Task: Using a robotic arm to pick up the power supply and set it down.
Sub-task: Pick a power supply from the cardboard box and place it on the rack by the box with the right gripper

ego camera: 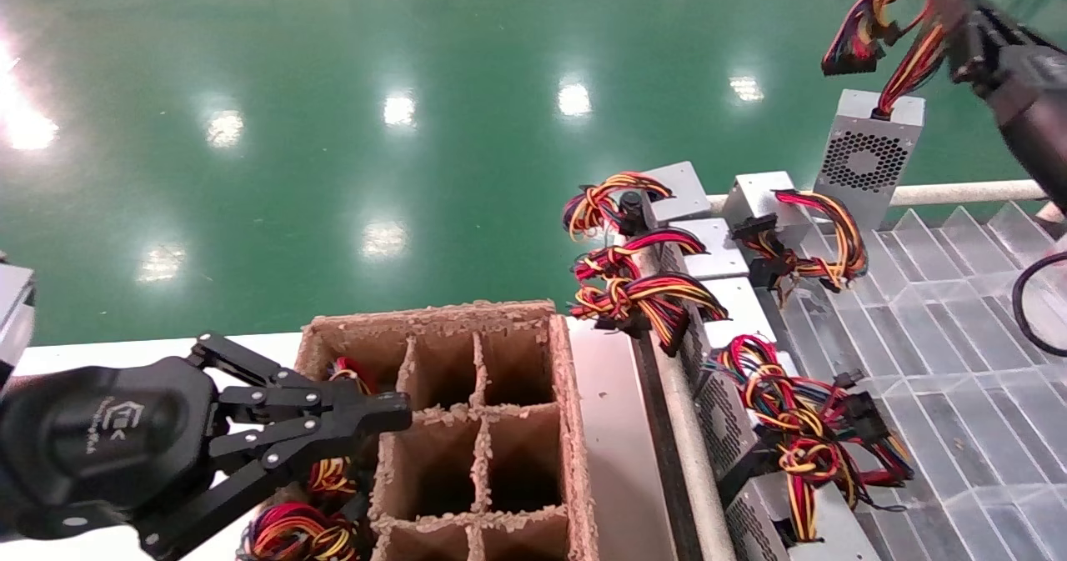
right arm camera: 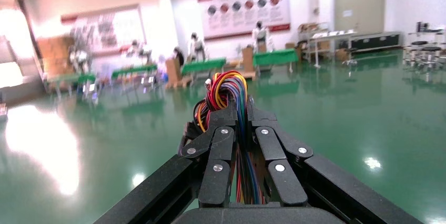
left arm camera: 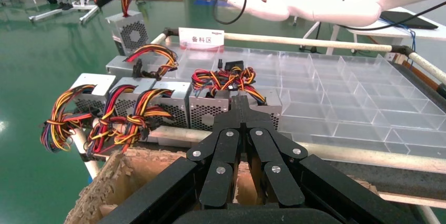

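Silver-grey power supply (ego camera: 867, 157), vent face forward, hangs by its wire bundle (ego camera: 904, 19) above the far rail of the clear plastic divider tray (ego camera: 942, 311); right gripper (ego camera: 959, 11) pinches that bundle. Left gripper (ego camera: 392, 415), fingers together and empty, sits over the cardboard cell box (ego camera: 475, 428).

Left wrist view: fingers (left arm camera: 243, 109) pressed together, spare supplies (left arm camera: 158, 103) in a row beyond.

Right wrist view: fingers (right arm camera: 223, 119) clamp coloured wires (right arm camera: 231, 90).

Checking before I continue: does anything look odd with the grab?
Yes. The right gripper pinches only the wire bundle, so the power supply dangles by its wires at the tray's far edge.
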`<state>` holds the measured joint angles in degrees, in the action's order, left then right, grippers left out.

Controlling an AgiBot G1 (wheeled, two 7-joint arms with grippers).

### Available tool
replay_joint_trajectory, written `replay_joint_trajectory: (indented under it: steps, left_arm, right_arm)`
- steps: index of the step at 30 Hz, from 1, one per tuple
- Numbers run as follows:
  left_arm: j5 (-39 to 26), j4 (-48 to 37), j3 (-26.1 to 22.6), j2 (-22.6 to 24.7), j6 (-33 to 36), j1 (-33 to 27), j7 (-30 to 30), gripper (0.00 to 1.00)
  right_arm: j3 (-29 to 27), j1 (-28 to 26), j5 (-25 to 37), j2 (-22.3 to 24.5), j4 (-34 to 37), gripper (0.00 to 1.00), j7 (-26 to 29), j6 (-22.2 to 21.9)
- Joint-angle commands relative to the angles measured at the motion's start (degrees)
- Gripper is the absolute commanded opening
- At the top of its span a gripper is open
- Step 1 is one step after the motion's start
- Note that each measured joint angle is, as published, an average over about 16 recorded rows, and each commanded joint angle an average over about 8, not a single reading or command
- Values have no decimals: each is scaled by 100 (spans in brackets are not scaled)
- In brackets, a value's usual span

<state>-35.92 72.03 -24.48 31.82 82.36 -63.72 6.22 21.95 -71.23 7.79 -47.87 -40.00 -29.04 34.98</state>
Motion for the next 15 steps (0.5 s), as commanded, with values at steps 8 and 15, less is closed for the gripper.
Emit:
replay_joint_trajectory:
  steps: [8,15]
  left_arm:
    - [0,0,0,0,0,0,0,0]
    - [0,0,0,0,0,0,0,0]
  right_arm:
    - [-551,391,-481,-789,203,0,-687,184]
    - [-723,520,-542,-800,-4,0,-959,179]
